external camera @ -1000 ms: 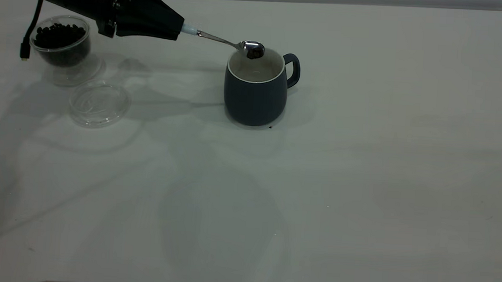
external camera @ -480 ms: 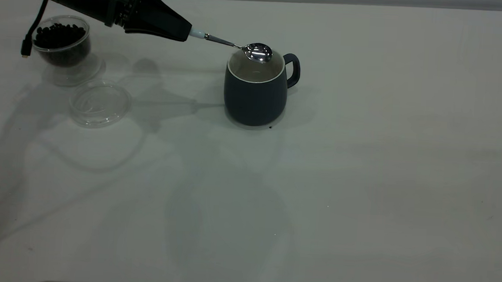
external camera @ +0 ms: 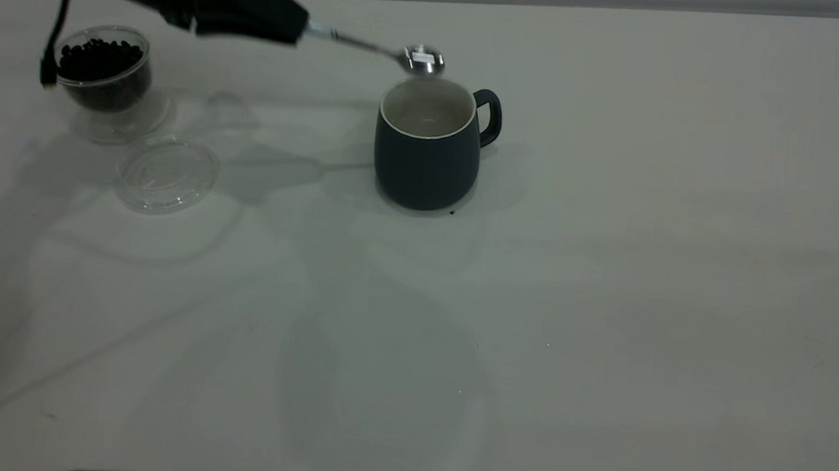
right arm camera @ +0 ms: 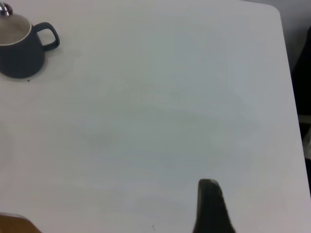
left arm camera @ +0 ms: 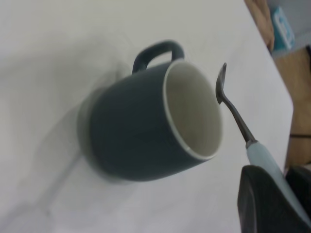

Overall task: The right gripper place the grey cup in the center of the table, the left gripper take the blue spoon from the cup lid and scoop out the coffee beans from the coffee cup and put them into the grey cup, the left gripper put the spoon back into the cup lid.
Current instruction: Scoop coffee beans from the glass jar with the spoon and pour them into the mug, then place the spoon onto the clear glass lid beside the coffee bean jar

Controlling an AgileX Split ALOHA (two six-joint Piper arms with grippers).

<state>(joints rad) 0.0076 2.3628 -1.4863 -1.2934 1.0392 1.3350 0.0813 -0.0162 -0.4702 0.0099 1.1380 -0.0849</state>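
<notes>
The grey cup stands upright near the table's middle, handle to the right; it also shows in the left wrist view and the right wrist view. My left gripper is shut on the pale handle of the blue spoon. It holds the spoon's metal bowl just above the cup's far rim, and no beans show in it. The coffee cup with coffee beans stands at the far left. The clear cup lid lies in front of it. A part of my right gripper shows over bare table, far from the cup.
The white table stretches wide to the right and front of the cup. A dark cable hangs from the left arm beside the coffee cup. A small dark speck lies at the grey cup's base.
One second ago the spoon held beans over the grey cup. Half a second ago its bowl showed none. Since then the left gripper has lifted the spoon a little above the rim.
</notes>
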